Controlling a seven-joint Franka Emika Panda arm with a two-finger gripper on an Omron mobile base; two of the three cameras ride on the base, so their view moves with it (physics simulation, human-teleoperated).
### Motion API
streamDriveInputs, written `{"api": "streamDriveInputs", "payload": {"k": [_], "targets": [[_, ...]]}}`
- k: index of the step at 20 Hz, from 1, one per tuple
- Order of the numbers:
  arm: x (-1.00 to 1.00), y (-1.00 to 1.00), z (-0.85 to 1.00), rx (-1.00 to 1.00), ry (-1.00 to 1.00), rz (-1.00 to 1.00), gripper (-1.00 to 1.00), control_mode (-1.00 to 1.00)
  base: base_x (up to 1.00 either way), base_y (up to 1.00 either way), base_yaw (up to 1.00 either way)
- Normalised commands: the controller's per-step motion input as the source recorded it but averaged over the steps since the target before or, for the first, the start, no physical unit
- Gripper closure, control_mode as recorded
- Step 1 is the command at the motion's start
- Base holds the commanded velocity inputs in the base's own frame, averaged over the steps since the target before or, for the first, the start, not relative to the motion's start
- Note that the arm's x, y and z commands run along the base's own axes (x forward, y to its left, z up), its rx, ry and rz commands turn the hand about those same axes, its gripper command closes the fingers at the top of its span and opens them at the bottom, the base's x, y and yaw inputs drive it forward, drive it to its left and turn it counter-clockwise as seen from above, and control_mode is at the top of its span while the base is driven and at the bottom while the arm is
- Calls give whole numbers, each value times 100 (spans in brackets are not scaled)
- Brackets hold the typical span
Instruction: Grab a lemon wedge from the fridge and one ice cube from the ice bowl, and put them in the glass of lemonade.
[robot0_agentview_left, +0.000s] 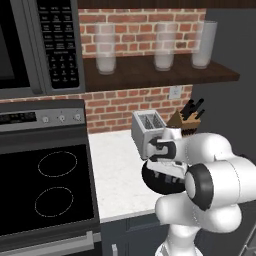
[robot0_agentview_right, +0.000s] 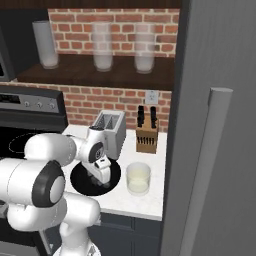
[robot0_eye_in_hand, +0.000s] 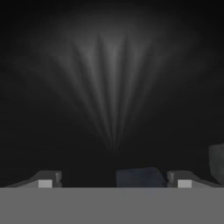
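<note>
The ice bowl (robot0_agentview_right: 114, 172) is a shallow black bowl on the white counter in front of the toaster, also seen at the ice bowl's rim (robot0_agentview_left: 148, 179). My gripper (robot0_eye_in_hand: 114, 183) points down into it, open. One pale bluish ice cube (robot0_eye_in_hand: 140, 177) lies between the fingertips (robot0_eye_in_hand: 46, 183), closer to the right one. Another ice cube (robot0_eye_in_hand: 217, 162) shows at the right edge. In the right base view my gripper (robot0_agentview_right: 100, 181) reaches into the bowl. The glass of lemonade (robot0_agentview_right: 138, 179) stands just right of the bowl. The fridge (robot0_agentview_right: 215, 150) is shut on the right. The lemon wedge is out of view.
A silver toaster (robot0_agentview_right: 112, 131) and a knife block (robot0_agentview_right: 147, 135) stand behind the bowl against the brick wall. The black stove top (robot0_agentview_left: 45, 190) lies to the left under a microwave (robot0_agentview_left: 35, 45). Three tall frosted glasses stand on the dark shelf (robot0_agentview_left: 150, 75) above.
</note>
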Motion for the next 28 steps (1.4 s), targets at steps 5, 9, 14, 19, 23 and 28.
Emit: {"api": "streamDriveInputs", "payload": {"k": [5,9,14,19,23,28], "targets": [[0,-18,-18,0,1,0,-100,-100,0,0,0],[0,0,-11,-1,0,0,-100,-100,0,0,0],[0,0,-3,0,-3,0,100,-100,0,0,0],[0,0,-1,0,-1,0,100,-100,0,0,0],[-9,-3,2,0,-4,0,100,-100,0,0,0],[-29,-34,54,2,-7,0,100,-100,0,0,0]]}}
